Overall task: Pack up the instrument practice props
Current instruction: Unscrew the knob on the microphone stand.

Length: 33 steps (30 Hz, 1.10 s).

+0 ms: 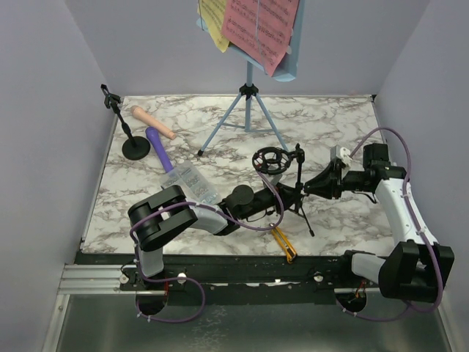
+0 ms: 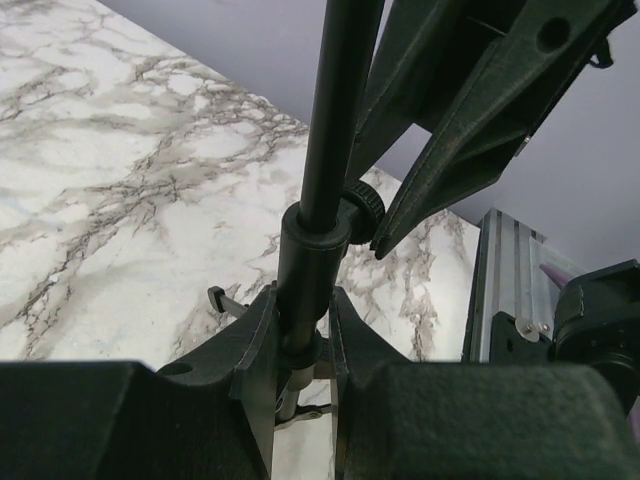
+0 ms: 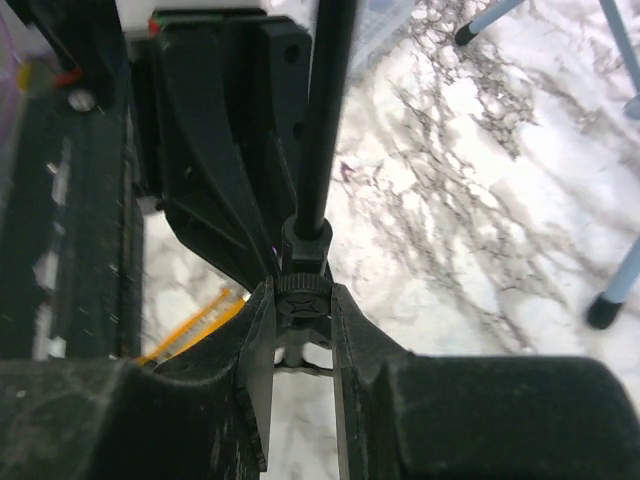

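A black tripod mic mount (image 1: 297, 187) with a shock-mount ring (image 1: 271, 160) stands at the table's centre. My left gripper (image 1: 287, 195) is shut on its pole collar (image 2: 312, 250), and the left wrist view shows its gripper (image 2: 303, 325) clamping the collar. From the other side my right gripper (image 1: 314, 186) is shut on the mount's knurled knob (image 3: 303, 297); this gripper (image 3: 302, 312) shows it between the jaws. A second mic mount (image 1: 134, 145) on a round base stands far left. Beside it lie the beige microphone (image 1: 154, 122) and the purple microphone (image 1: 159, 149). The light-blue music rack (image 1: 248, 88) holds pink pages (image 1: 260, 26) and yellow pages (image 1: 214, 22).
A clear plastic box (image 1: 192, 183) of small parts lies under my left forearm. A yellow-and-black utility knife (image 1: 284, 243) lies near the front edge, below the held mount. The rack's tripod legs (image 1: 220, 128) spread across the back middle. Walls close in on three sides.
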{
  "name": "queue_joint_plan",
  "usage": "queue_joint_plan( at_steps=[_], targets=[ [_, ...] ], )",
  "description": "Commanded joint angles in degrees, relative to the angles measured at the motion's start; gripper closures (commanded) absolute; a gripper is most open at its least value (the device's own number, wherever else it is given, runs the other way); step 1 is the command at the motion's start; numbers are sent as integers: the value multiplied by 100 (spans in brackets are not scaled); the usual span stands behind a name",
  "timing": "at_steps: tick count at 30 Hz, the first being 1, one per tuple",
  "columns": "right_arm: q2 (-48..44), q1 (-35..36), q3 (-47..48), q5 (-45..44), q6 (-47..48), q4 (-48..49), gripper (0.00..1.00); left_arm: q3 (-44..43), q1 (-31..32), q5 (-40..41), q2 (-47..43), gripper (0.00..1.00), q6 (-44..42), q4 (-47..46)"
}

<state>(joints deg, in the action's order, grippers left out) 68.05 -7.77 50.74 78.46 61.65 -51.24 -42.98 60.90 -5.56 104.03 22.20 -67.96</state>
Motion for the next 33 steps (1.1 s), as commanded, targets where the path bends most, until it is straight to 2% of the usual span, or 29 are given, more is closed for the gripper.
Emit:
queue_joint_plan(
  at_steps=[1,6,10,13,16,18,19,23,28,33],
  targets=[
    [-287,102,125,-965,2665,-725,88,-131,44,-246,-145,100,311,-556],
    [-714,158,52,-1488,3356,-510,84,-184,40,-295,-102,100,360,-559],
    [-794,163,165,-1382,3137,-571,78,-191,42,-306,-97,100,373,-560],
    [-941,164,126,-1086,2721,-582,62,-172,44,-321,-122,100,373,-559],
    [-1112,155,99,-852,2167,-560,32,-126,44,-323,-165,100,373,-559],
    [-1236,159,113,-779,1380,-342,15,-85,41,-308,-206,100,364,-559],
    [-1288,160,122,-785,664,-86,11,-63,44,-299,-230,100,349,-568],
    [-1395,157,203,-950,-2012,856,2,8,44,-281,-323,100,316,-567],
    [-936,160,559,-750,-4381,1019,2,57,44,-232,-391,100,273,-564],
    [-578,145,571,-830,-5647,1188,6,70,44,-128,-486,100,218,-585]
  ],
)
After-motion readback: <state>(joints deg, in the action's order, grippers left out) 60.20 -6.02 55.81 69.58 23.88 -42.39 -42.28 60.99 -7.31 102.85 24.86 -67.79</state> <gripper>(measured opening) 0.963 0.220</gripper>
